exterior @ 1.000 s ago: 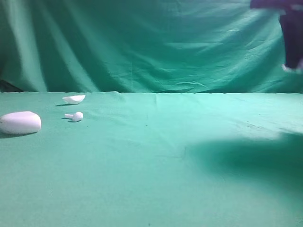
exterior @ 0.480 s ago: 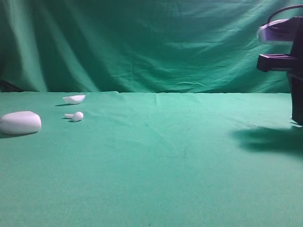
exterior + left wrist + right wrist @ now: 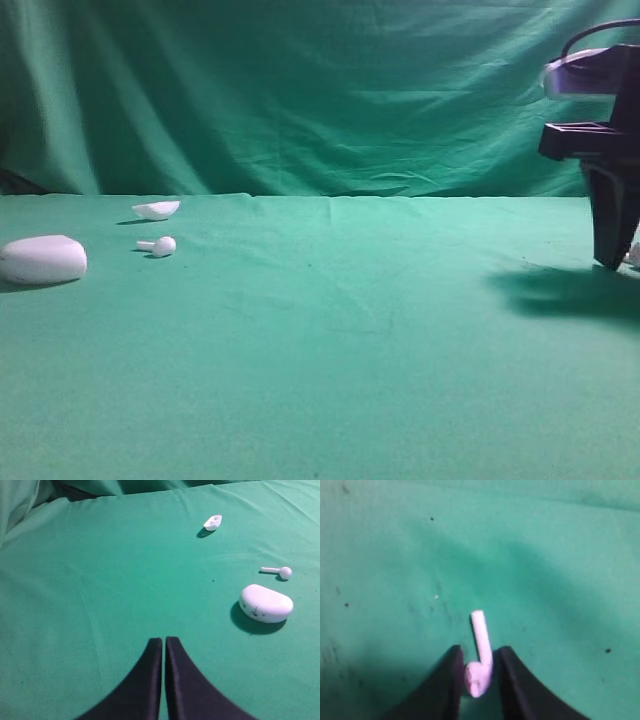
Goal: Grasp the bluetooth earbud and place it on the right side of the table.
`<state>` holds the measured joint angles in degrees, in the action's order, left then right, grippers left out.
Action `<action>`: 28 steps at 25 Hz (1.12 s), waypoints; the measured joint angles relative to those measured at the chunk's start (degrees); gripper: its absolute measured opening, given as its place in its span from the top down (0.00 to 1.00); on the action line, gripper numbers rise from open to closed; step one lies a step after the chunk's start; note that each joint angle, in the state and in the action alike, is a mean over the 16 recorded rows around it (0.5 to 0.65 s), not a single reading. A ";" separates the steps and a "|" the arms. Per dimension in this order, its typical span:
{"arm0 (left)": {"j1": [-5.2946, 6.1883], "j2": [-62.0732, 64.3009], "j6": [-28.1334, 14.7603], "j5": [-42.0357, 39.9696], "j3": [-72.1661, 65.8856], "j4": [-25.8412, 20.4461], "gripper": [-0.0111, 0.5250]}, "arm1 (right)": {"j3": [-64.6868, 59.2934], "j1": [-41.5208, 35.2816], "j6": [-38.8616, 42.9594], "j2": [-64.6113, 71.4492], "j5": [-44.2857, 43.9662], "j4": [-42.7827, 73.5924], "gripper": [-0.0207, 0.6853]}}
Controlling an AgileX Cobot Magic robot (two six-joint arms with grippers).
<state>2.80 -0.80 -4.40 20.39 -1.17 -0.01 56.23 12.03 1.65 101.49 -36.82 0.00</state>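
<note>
My right gripper (image 3: 479, 651) has opened around the rounded head of the bluetooth earbud (image 3: 479, 672). Its white stem (image 3: 480, 630) points away from the jaws, on the green table (image 3: 395, 555). In the exterior view the right gripper (image 3: 611, 262) hangs at the far right with its tips close to the cloth (image 3: 400, 350). My left gripper (image 3: 164, 641) is shut and empty over the cloth, well short of the white case (image 3: 266, 603).
At the far left lie the oval white case (image 3: 42, 260), a second plain white earbud (image 3: 160, 245) (image 3: 279, 571) and a small white shell-like piece (image 3: 157, 209) (image 3: 213, 522). The green backdrop (image 3: 300, 90) hangs behind the table.
My right gripper has come down from the top right corner to just above the cloth at the far right. The things at the left have not moved.
</note>
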 joint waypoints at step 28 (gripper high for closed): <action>0.00 0.00 0.00 0.00 0.00 0.00 0.98 | -0.79 0.00 -2.06 -57.01 -19.56 -3.60 0.96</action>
<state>2.80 -0.80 -4.40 20.39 -1.17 -0.01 55.44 12.03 -0.41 44.48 -56.38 -3.60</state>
